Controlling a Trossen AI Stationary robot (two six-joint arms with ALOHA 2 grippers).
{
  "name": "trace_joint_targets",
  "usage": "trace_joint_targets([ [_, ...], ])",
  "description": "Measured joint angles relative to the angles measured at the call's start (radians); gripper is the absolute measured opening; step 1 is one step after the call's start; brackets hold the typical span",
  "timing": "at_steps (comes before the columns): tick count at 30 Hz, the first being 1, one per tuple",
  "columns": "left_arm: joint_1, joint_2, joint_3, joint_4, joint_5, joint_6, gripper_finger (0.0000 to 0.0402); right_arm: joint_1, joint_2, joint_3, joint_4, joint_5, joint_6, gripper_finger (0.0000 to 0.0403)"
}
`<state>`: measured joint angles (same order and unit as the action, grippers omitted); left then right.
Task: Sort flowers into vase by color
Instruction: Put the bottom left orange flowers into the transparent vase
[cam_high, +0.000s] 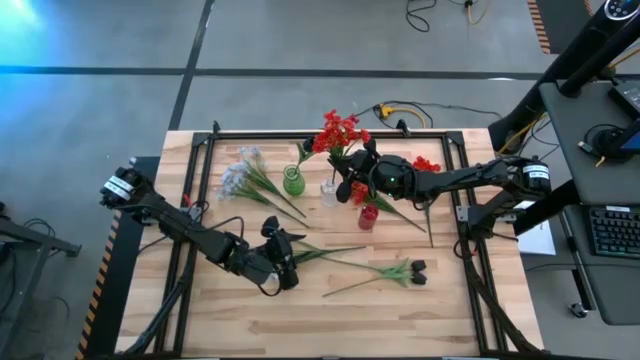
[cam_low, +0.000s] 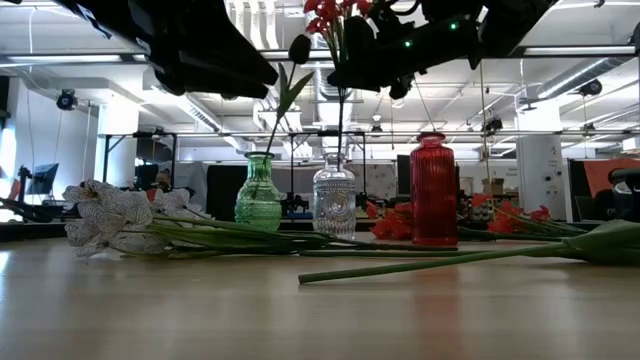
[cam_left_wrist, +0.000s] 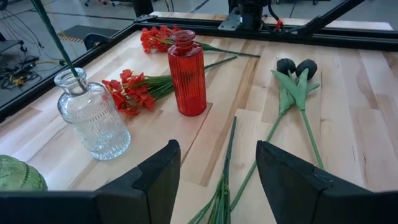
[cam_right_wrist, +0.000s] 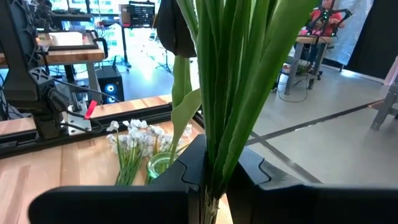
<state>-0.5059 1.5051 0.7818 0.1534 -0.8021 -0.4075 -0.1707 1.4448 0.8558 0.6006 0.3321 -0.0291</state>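
A red flower spray is gripped by the closed right gripper above the clear vase, centre frame. The left gripper, lower left, is held open and empty; black-budded stems lie lower right.

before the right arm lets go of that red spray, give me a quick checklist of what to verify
1. Right gripper shut on red flower spray: ok.
2. Stem in the clear vase: ok.
3. Red vase upright and empty: ok.
4. Left gripper open, holding nothing, clear of the vases: ok.
5. Dark bud already in green vase: ok.
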Motion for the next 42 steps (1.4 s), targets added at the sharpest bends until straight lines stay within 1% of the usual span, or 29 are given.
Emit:
trace_joint_targets([
  [3,0.0,0.0,0.0,0.023,0.004,0.009,0.0192,0.0,0.0,0.0,0.0,0.0,0.002,0.0034],
  [6,0.0,0.0,0.0,0.061,0.046,0.056,0.0192,0.0,0.0,0.0,0.001,0.0,0.0,0.0034],
  [9,0.0,0.0,0.0,0.119,0.111,0.113,0.0192,0.0,0.0,0.0,0.001,0.0,0.003,0.0034],
  [14,0.0,0.0,0.003,0.238,0.248,0.229,0.0192,0.0,0.0,0.0,-0.005,0.0,0.003,0.0034],
  [16,-0.002,0.0,0.002,0.275,0.273,0.264,0.0192,0.0,0.0,0.0,-0.016,0.0,0.003,0.0034],
  [29,-0.004,0.0,0.001,0.282,0.284,0.286,0.0192,0.0,0.0,0.0,-0.028,0.0,0.003,0.0034],
  [31,-0.004,0.004,0.001,0.289,0.298,0.287,0.0192,0.0,0.0,0.0,-0.027,0.0,0.003,0.0034],
  [36,-0.006,0.056,0.001,0.385,0.343,0.318,0.0192,0.0,0.0,0.0,-0.028,0.0,0.003,0.0034],
  [42,-0.005,0.112,0.005,0.41,0.342,0.322,0.0192,0.0,0.0,0.0,-0.027,0.0,0.003,0.0034],
])
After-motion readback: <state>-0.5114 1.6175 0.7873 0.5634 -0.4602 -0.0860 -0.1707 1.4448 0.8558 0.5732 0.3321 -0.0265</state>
